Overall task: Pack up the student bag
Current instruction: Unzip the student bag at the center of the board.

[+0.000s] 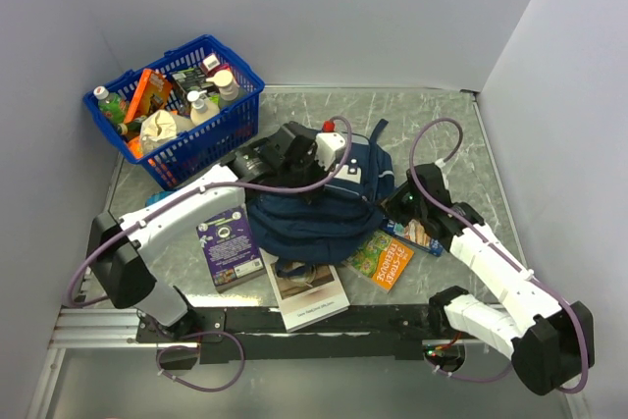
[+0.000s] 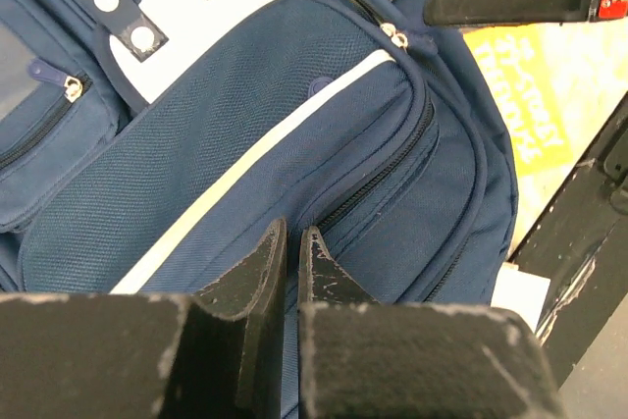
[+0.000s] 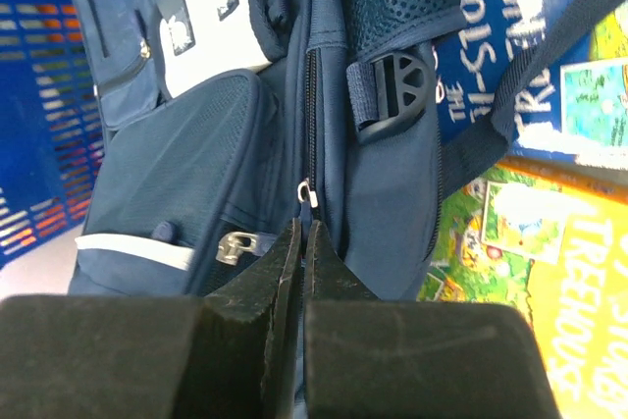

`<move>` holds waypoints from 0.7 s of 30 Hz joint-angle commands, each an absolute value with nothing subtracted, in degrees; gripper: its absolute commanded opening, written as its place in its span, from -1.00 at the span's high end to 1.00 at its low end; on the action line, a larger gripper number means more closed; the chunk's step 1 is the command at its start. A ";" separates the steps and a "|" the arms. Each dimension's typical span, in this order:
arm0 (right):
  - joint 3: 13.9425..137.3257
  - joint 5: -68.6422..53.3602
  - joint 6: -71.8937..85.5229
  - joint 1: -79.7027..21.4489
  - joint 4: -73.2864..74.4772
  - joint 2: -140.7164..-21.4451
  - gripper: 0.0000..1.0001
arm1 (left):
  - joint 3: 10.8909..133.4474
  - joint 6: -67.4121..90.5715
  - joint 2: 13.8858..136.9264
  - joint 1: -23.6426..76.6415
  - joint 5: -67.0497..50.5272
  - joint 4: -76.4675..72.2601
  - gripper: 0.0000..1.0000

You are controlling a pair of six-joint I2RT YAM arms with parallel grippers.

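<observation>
A grey marbled bench (image 1: 432,115) sits boxed in by pale walls on three sides. The bag (image 1: 314,218) lies in the middle of it, a little nearer the near edge than the far one. It is a slumped navy fabric pack with a white panel carrying round studs, a pale stripe across its front pocket, several dark zips with metal pulls, a mesh side pocket and a black buckle on one strap.

A blue basket (image 1: 240,123) full of bottles and packets stands in the far left corner. Books lie against the bag's near side: a purple one (image 1: 229,247) toward the left, a white one (image 1: 309,291) at the near edge, a yellow-green one (image 1: 383,260) and a blue one (image 1: 420,235) toward the right, the blue one partly under the bag's strap.

The left arm rises from the near left corner, bends at the elbow and reaches over to the middle of the bag. Its claw (image 2: 292,233) points down at the front pocket, tips right at the pocket's zip line. The fingers are drawn together to a thin slit; whether they pinch any fabric cannot be told.

The right arm comes in from the near right corner, its wrist low beside the bag's right flank. Its claw (image 3: 300,228) is closed to a hairline gap, tips just below a metal zip pull (image 3: 306,193) on the main seam; whether it has the pull cannot be told.
</observation>
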State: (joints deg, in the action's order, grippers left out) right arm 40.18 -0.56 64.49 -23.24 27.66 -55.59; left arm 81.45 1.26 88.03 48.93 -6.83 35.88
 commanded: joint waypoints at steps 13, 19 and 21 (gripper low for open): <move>32.69 -13.18 36.76 -23.20 28.92 -53.61 0.28 | 62.32 -19.15 74.53 47.46 -19.16 36.39 0.99; 31.81 -13.88 21.73 -23.29 17.87 -49.14 0.10 | 62.14 -21.70 74.79 47.46 -19.25 37.00 0.99; 34.34 -15.64 15.84 -23.20 16.88 -49.39 0.09 | 62.23 -21.80 74.79 47.55 -19.16 36.83 0.99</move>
State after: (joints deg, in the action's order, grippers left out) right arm 31.59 -13.10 29.67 -23.20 23.92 -51.18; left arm 61.93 -19.51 76.20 47.81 -18.31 35.35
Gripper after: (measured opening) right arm 0.451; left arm 0.087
